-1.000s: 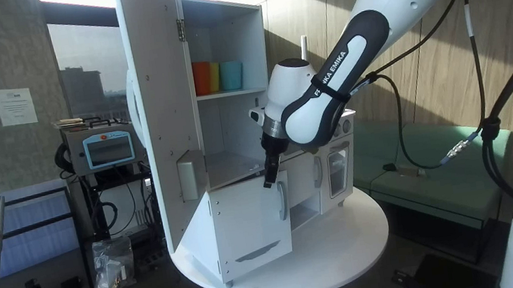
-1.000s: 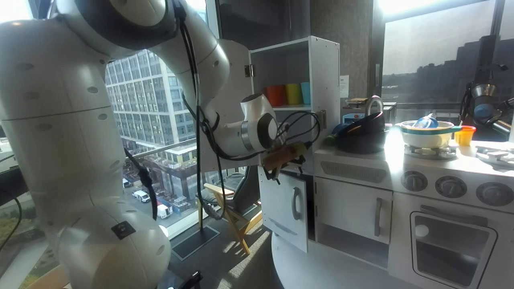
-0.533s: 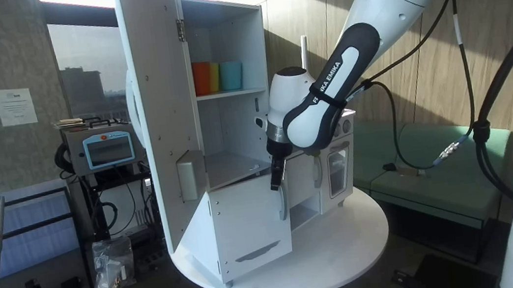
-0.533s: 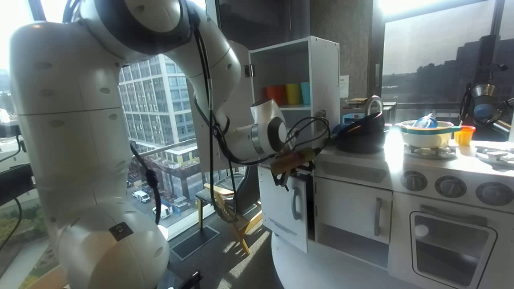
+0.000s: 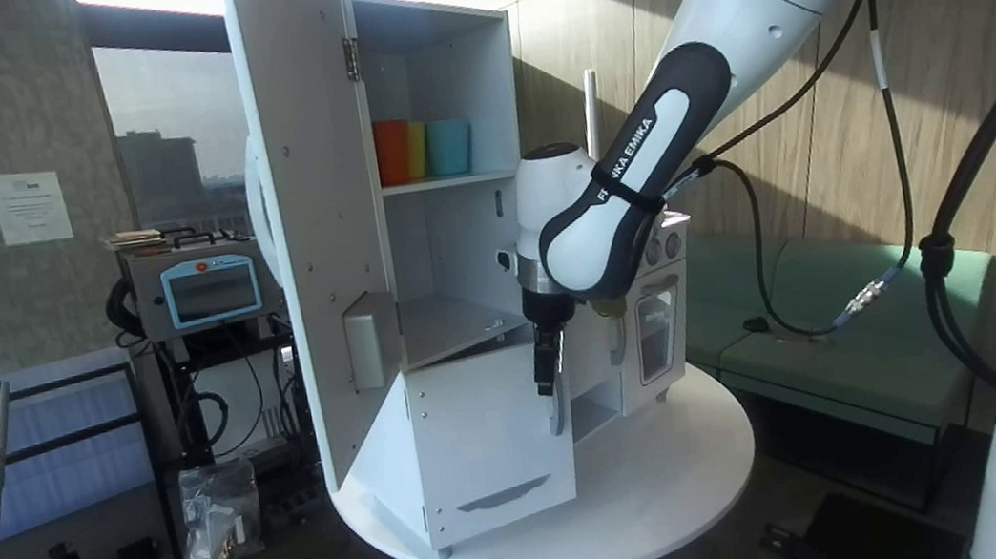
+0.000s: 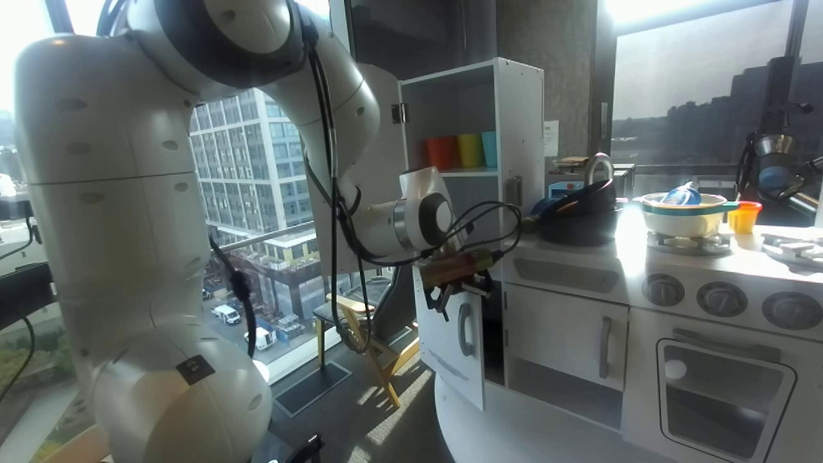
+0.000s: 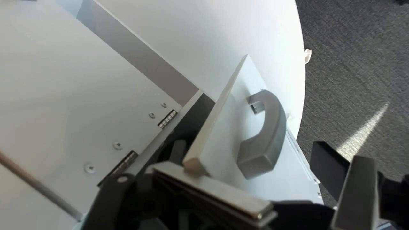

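A white play-kitchen cabinet has its lower door (image 5: 490, 434) (image 6: 447, 347) part open, with a dark gap behind its free edge. The door has a grey curved handle (image 7: 271, 134), also visible in both exterior views (image 5: 558, 416) (image 6: 464, 329). My gripper (image 7: 254, 159) is open and empty, low over the door's top free corner. In the wrist view, one of its fingers (image 7: 178, 151) reaches into the gap behind the door; the other is outside, past the handle. The door and handle lie between them. I cannot tell how firmly the inner finger touches the door.
The tall upper door (image 5: 314, 198) stands wide open. Orange (image 5: 392, 152), yellow (image 6: 470, 150) and blue (image 5: 450, 146) cups sit on the shelf. A black pan (image 6: 578, 215) and a white pot (image 6: 681, 218) stand on the stove top. The cabinet rests on a round white table (image 5: 670, 488).
My gripper first shifted toward the door's free edge, then went down and slightly outward. Over the last half second, the lower door has swung a little further open.
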Controlling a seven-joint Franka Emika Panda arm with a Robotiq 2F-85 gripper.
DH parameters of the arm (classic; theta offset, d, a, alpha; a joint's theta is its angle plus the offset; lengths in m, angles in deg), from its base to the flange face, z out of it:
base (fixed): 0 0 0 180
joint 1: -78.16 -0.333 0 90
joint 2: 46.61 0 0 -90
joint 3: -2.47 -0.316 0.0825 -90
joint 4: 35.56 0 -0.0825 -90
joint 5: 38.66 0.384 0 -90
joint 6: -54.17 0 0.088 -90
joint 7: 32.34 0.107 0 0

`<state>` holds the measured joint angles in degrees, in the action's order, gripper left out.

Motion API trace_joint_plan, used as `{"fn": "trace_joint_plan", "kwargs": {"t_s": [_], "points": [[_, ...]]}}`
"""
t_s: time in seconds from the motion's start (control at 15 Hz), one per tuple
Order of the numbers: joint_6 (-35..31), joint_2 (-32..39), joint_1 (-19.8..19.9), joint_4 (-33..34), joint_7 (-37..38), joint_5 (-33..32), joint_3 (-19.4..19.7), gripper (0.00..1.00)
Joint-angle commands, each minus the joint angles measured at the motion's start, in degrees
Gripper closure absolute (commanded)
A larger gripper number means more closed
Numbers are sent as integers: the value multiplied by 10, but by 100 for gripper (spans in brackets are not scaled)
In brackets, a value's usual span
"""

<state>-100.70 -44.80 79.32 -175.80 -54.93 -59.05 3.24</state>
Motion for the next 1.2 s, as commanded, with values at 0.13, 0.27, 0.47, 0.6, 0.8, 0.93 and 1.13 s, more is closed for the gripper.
{"fn": "trace_joint_plan", "kwargs": {"t_s": [0.13, 0.27, 0.47, 0.6, 0.8, 0.93, 1.13], "points": [[22, -31, -18, -24, -1, 42, -20, 0], [29, -50, -24, -39, 10, 36, -23, 0], [43, -85, -29, -66, 28, 21, -26, 0], [51, -110, -34, -85, 25, 29, -30, 0], [74, -137, -58, -109, -5, 71, -35, 0], [86, -143, -77, -119, -22, 94, -38, 0], [100, -152, -101, -131, -21, 106, -49, 0]]}}
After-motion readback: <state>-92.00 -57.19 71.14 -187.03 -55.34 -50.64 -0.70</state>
